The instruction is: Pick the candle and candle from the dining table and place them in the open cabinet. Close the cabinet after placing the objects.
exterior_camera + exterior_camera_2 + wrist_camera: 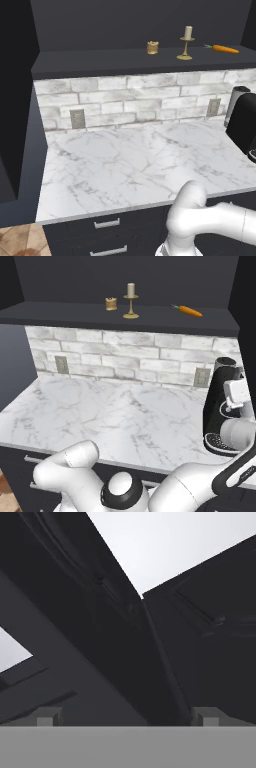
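Left base view, left to right: in the upper part of the frame we see the open cabinet (100, 60), its dark shelf running across the frame above a white brick backsplash (125, 100). On that shelf, upper centre, sits the short golden-tan candle (153, 47). Just to its right, apart from it, stands the cream candle on a brass candlestick (186, 44), upright. Further right, in the upper right, an orange carrot (224, 49) lies on the same shelf. Below, the marble surface (135, 160) spans mid-frame, with a black coffee machine (242, 122) at the right edge and dark drawers (107, 235) along the bottom.

Right base view: the tan candle (111, 304) and the candlestick candle (131, 302) show upper centre-left, the carrot (189, 311) to their right, the coffee machine (222, 406) at mid-right.

Hand view: we note the gripper (128, 717) at the bottom of the frame, finger tips set far apart, jaws open and holding nothing. Ahead of it are dark panelled cabinet faces (125, 637) meeting at an edge near centre. Neither candle appears before the gripper; both stand on the cabinet shelf, well apart from it.
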Robot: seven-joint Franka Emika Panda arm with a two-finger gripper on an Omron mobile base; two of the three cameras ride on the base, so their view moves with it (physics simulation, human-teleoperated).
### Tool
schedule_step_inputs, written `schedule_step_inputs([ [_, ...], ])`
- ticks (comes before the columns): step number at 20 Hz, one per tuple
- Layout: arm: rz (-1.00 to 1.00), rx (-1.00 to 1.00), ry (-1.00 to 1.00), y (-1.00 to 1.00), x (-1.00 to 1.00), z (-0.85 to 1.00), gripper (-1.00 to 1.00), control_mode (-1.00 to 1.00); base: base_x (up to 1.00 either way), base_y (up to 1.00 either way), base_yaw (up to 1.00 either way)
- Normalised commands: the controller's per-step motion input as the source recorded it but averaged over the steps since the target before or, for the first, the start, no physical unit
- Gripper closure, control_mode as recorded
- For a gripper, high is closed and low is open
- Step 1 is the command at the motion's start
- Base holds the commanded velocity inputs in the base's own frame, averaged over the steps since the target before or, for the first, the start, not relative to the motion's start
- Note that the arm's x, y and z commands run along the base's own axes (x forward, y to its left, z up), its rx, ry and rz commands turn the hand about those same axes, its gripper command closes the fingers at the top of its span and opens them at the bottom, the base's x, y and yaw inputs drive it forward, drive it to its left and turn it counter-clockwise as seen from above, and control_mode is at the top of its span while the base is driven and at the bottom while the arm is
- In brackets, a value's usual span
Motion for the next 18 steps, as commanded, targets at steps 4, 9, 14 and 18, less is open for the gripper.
schedule_step_inputs([
  [4,-0.03,0.03,0.00,-0.23,0.15,0.00,-1.00,-1.00,0.00,0.00,0.00],
  [9,0.00,0.02,0.00,-0.20,0.12,0.00,-1.00,-1.00,0.00,0.00,0.00],
  [14,0.00,0.00,0.00,-0.20,0.07,0.00,-1.00,-1.00,0.00,0.00,0.00],
  [18,0.00,0.01,0.04,-0.21,0.20,0.00,-1.00,-1.00,0.00,0.00,0.00],
])
